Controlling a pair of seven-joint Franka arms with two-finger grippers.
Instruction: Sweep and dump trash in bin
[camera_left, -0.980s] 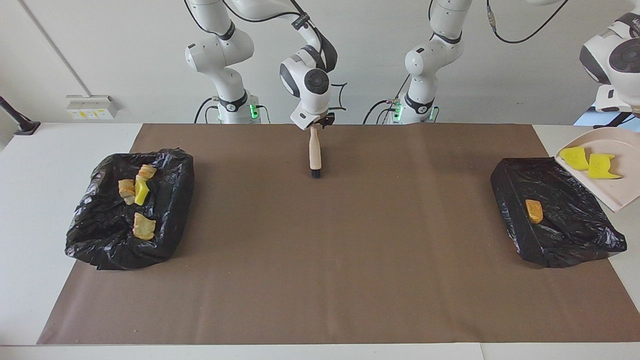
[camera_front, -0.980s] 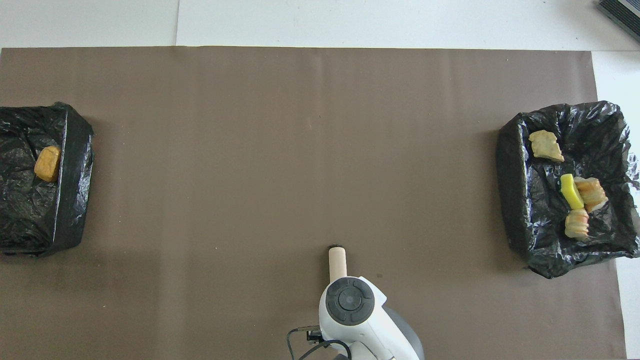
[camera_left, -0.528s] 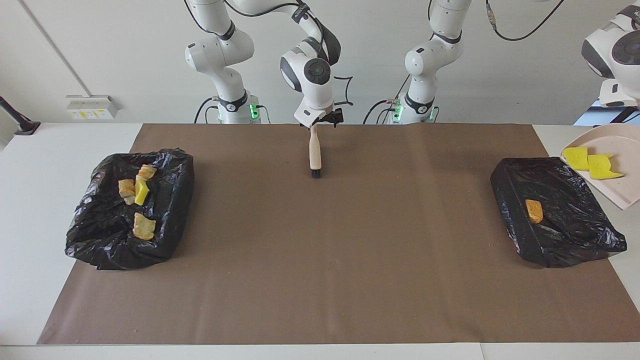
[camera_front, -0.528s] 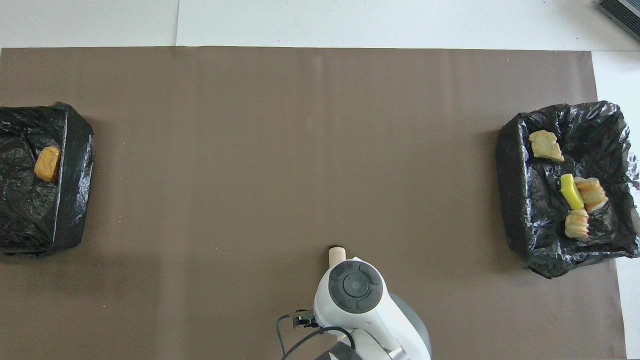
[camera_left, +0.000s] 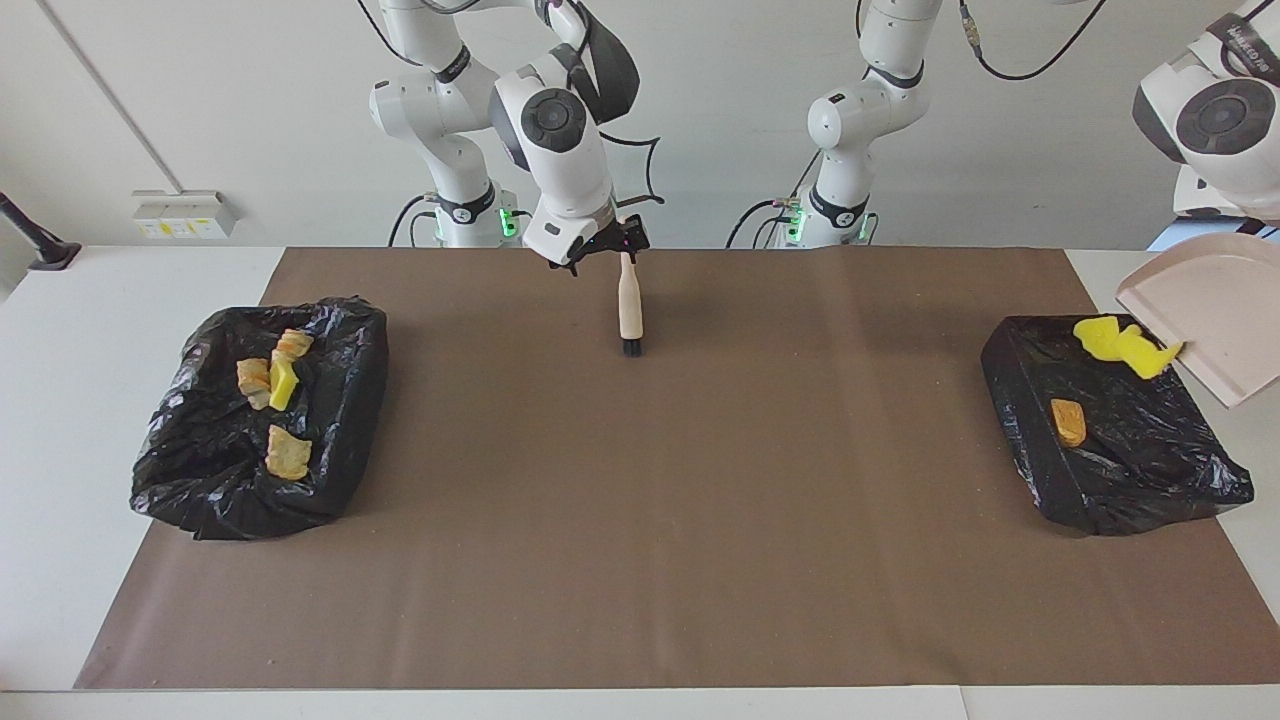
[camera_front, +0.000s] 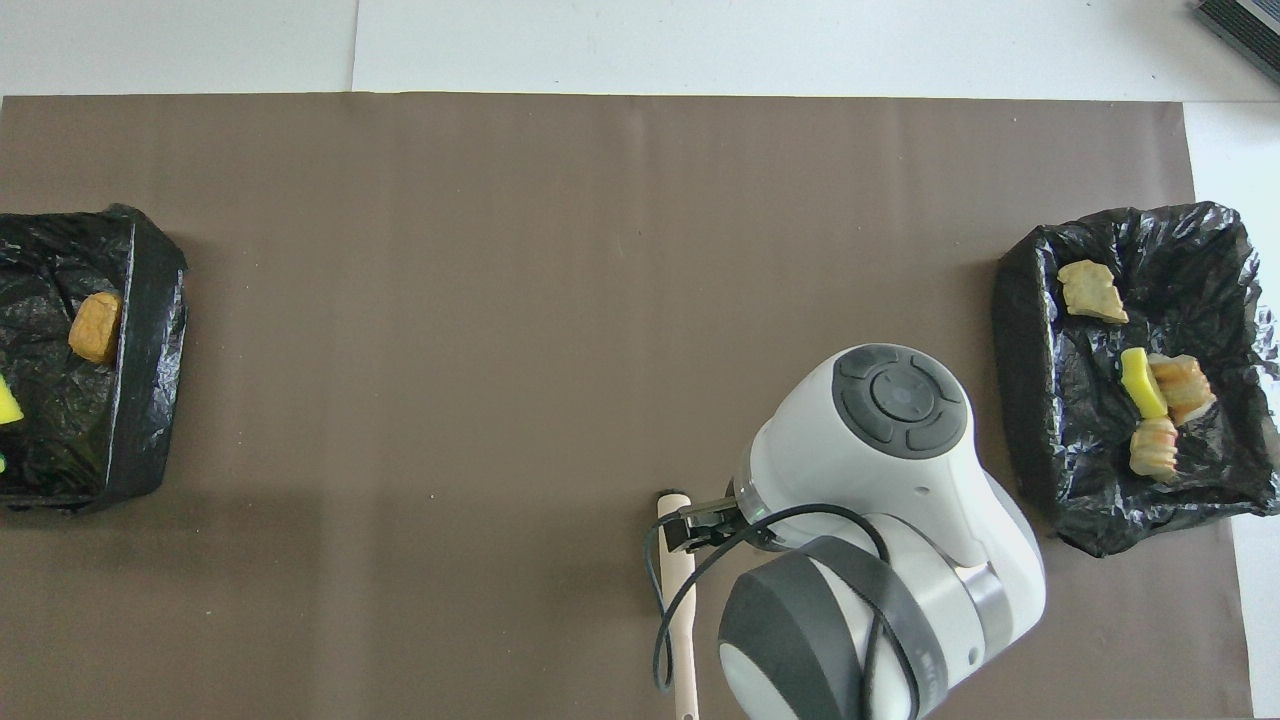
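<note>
Two yellow trash pieces (camera_left: 1118, 344) slide off the dustpan (camera_left: 1215, 318) the closed left gripper presumably holds; open right gripper (camera_left: 597, 250) hovers beside the brush (camera_left: 630, 310)

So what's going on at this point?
The left gripper holds the dustpan tilted over the bin at the left arm's end. Two yellow pieces are at its lip, above an orange lump already inside. The right gripper hangs open by the handle of the brush, which lies on the mat. The other bin holds four pieces.
</note>
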